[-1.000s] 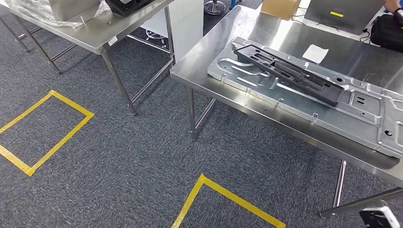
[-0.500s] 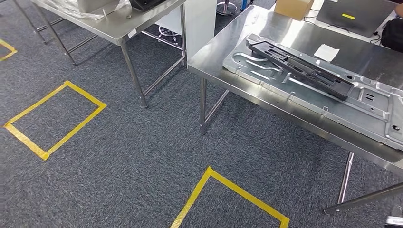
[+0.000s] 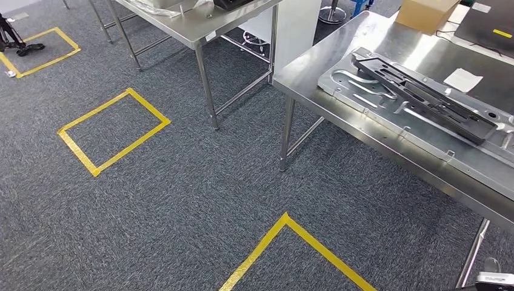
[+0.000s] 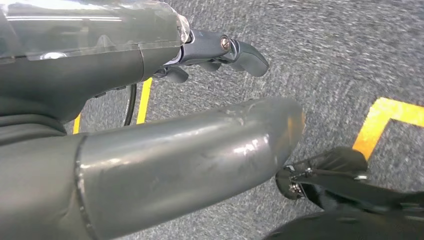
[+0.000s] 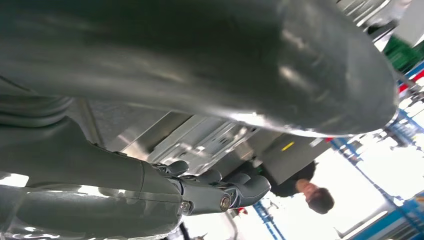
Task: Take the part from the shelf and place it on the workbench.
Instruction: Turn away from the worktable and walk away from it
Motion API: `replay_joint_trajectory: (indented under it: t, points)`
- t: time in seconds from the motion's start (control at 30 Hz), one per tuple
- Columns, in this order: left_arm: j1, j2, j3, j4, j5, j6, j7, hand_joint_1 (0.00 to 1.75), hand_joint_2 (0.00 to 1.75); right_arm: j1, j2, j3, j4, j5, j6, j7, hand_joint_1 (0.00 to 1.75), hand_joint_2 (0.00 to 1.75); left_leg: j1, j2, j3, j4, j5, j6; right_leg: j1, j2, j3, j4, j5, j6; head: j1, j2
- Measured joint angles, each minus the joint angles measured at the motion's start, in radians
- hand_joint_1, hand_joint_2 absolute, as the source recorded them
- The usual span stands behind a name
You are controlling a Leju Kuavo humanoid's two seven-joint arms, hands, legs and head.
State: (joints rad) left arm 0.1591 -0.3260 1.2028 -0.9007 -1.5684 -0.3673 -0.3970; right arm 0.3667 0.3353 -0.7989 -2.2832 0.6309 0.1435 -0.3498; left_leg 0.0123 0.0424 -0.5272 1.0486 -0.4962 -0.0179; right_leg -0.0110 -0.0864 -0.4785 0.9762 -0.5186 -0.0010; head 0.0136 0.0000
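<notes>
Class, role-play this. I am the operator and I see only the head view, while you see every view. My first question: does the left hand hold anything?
Observer: No. The left hand is empty and hangs over carpet.
Operator: What lies under it?
Observer: Yellow tape on the floor.
Operator: And the right hand?
Observer: The right hand is empty too, and a person is beyond it.
</notes>
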Motion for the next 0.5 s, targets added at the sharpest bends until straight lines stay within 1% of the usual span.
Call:
replay_joint_trajectory:
  t: [0.03, 0.07, 0.1, 0.13, 0.17, 0.2, 0.23, 0.27, 0.3, 0.33, 0.37, 0.4, 0.43, 0.47, 0.5]
  points:
    - [0.000, -0.001, 0.000, -0.003, 0.000, -0.002, 0.001, 0.00, 0.00, 0.001, 0.000, 0.004, -0.001, 0.001, 0.000, -0.001, 0.00, 0.00, -0.003, 0.012, 0.015, -0.032, 0.003, 0.006, 0.002, -0.008, 0.000, 0.004, -0.003, 0.006, 0.001, 0.000]
    - [0.001, -0.002, 0.001, -0.007, 0.000, -0.005, 0.002, 0.00, 0.00, 0.003, 0.000, 0.008, -0.002, 0.003, -0.002, -0.001, 0.00, 0.00, -0.006, 0.013, 0.016, -0.041, -0.001, 0.014, 0.004, -0.016, 0.001, 0.006, -0.004, 0.011, 0.002, 0.000]
    - [0.003, -0.003, 0.001, -0.011, 0.000, -0.007, 0.003, 0.00, 0.00, 0.003, 0.000, 0.013, -0.003, 0.007, -0.003, -0.002, 0.00, 0.00, -0.007, 0.006, 0.009, -0.041, 0.001, 0.022, 0.005, -0.024, 0.002, 0.007, -0.004, 0.017, 0.004, 0.000]
    - [0.005, -0.005, 0.002, -0.014, 0.000, -0.010, 0.005, 0.00, 0.00, 0.004, 0.001, 0.020, -0.004, 0.011, -0.006, -0.002, 0.00, 0.00, -0.005, -0.002, 0.008, -0.047, 0.000, 0.029, 0.004, -0.025, 0.003, 0.010, -0.008, 0.023, 0.005, 0.000]
    - [0.007, -0.006, 0.003, -0.018, -0.001, -0.011, 0.006, 0.00, 0.00, 0.006, 0.001, 0.026, -0.005, 0.017, -0.010, -0.002, 0.00, 0.00, -0.004, -0.011, 0.006, -0.049, 0.004, 0.037, 0.002, -0.013, -0.001, 0.021, -0.018, 0.029, 0.007, 0.000]
    - [0.008, -0.008, 0.004, -0.022, -0.001, -0.012, 0.007, 0.00, 0.00, 0.007, 0.001, 0.032, -0.005, 0.022, -0.014, -0.002, 0.00, 0.00, -0.002, -0.018, 0.004, -0.052, 0.008, 0.045, 0.000, 0.009, -0.013, 0.049, -0.041, 0.033, 0.009, 0.000]
    - [0.008, -0.009, 0.004, -0.025, -0.001, -0.012, 0.008, 0.00, 0.00, 0.010, 0.001, 0.037, -0.006, 0.028, -0.017, -0.002, 0.00, 0.00, -0.002, -0.026, 0.001, -0.054, 0.013, 0.051, -0.002, 0.037, -0.036, 0.099, -0.074, 0.037, 0.011, 0.000]
    - [0.007, -0.010, 0.004, -0.028, -0.001, -0.012, 0.008, 0.00, 0.00, 0.013, 0.002, 0.040, -0.006, 0.032, -0.019, -0.001, 0.00, 0.00, -0.003, -0.035, -0.003, -0.054, 0.016, 0.056, -0.003, 0.061, -0.067, 0.166, -0.111, 0.038, 0.012, 0.000]
    - [0.007, -0.010, 0.004, -0.030, -0.001, -0.011, 0.008, 0.00, 0.00, 0.015, 0.002, 0.042, -0.006, 0.034, -0.020, -0.001, 0.00, 0.00, -0.004, -0.045, -0.007, -0.054, 0.019, 0.059, -0.003, 0.074, -0.101, 0.234, -0.142, 0.039, 0.013, 0.000]
    - [0.007, -0.011, 0.004, -0.031, -0.001, -0.010, 0.008, 0.00, 0.00, 0.017, 0.002, 0.045, -0.006, 0.035, -0.020, 0.000, 0.00, 0.00, -0.006, -0.056, -0.010, -0.053, 0.020, 0.060, -0.003, 0.079, -0.126, 0.285, -0.156, 0.038, 0.013, 0.000]
    - [0.007, -0.011, 0.004, -0.032, -0.001, -0.009, 0.008, 0.00, 0.00, 0.018, 0.002, 0.049, -0.006, 0.036, -0.020, 0.000, 0.00, 0.00, -0.008, -0.068, -0.012, -0.052, 0.021, 0.061, -0.002, 0.082, -0.136, 0.303, -0.149, 0.037, 0.013, 0.000]
    - [0.008, -0.011, 0.004, -0.032, -0.002, -0.008, 0.008, 0.00, 0.00, 0.018, 0.002, 0.053, -0.006, 0.036, -0.019, 0.000, 0.00, 0.00, -0.009, -0.080, -0.011, -0.051, 0.022, 0.061, -0.002, 0.085, -0.128, 0.281, -0.121, 0.035, 0.013, 0.000]
    - [0.008, -0.011, 0.004, -0.032, -0.002, -0.007, 0.008, 0.00, 0.00, 0.018, 0.002, 0.057, -0.006, 0.035, -0.016, 0.000, 0.00, 0.00, -0.011, -0.093, -0.010, -0.049, 0.022, 0.060, -0.002, 0.093, -0.105, 0.227, -0.080, 0.031, 0.013, 0.000]
    - [0.007, -0.011, 0.004, -0.032, -0.002, -0.005, 0.008, 0.00, 0.00, 0.019, 0.002, 0.062, -0.006, 0.034, -0.012, 0.000, 0.00, 0.00, -0.011, -0.105, -0.011, -0.048, 0.022, 0.059, -0.002, 0.113, -0.077, 0.159, -0.040, 0.025, 0.013, 0.000]
    - [0.006, -0.012, 0.004, -0.032, -0.002, -0.003, 0.009, 0.00, 0.00, 0.021, 0.001, 0.068, -0.006, 0.033, -0.007, 0.000, 0.00, 0.00, -0.013, -0.116, -0.012, -0.044, 0.021, 0.057, -0.002, 0.135, -0.051, 0.097, -0.012, 0.019, 0.013, 0.000]
